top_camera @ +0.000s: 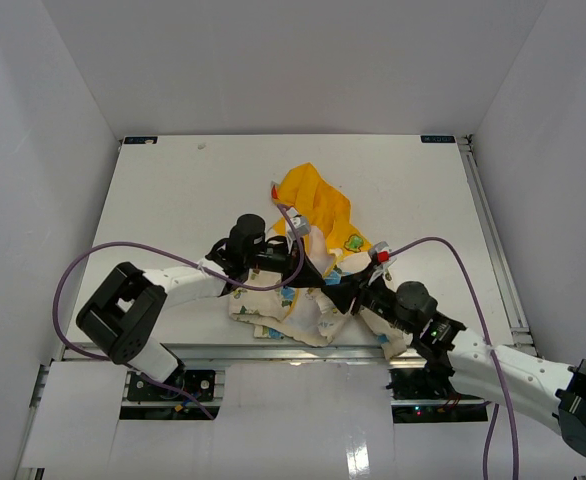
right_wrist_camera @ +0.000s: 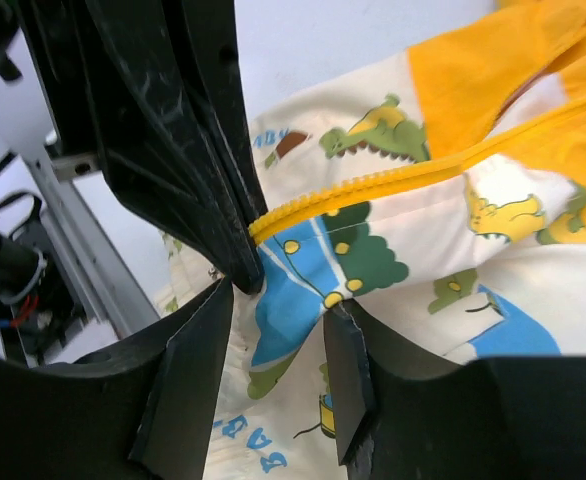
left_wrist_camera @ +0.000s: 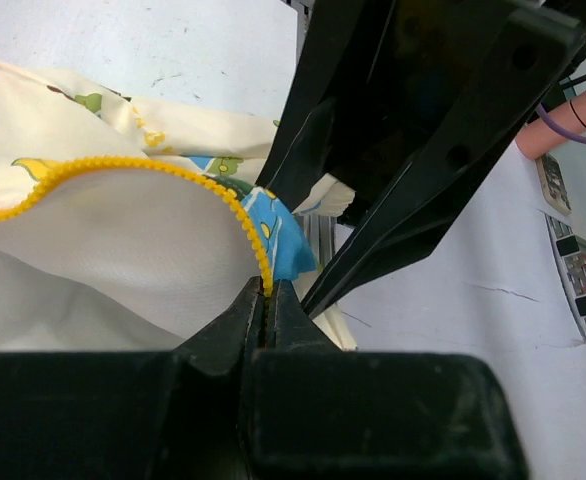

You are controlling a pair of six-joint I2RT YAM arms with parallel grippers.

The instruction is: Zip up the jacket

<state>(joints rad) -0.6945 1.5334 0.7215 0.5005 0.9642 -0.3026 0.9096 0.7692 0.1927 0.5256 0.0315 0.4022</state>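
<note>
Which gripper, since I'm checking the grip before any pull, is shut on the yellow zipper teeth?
The left gripper: its jaws are pressed shut on the yellow zipper teeth. The right gripper stands open, with printed jacket fabric between its fingers.

Blue printed letters (right_wrist_camera: 245, 445) on the cream jacket (right_wrist_camera: 423, 260), upside down, seemingly "BAB", second blue word (right_wrist_camera: 270, 140) higher up, too blurred to read

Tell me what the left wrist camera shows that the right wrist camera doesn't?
Only the left wrist: the left gripper seen from behind, pinched shut on the yellow zipper strip, beside plain pale fabric. Only the right wrist: the right gripper open around a blue-and-green print, plus the orange hood. Both: the jacket, its zipper strip, and the other arm's black fingers.
</note>
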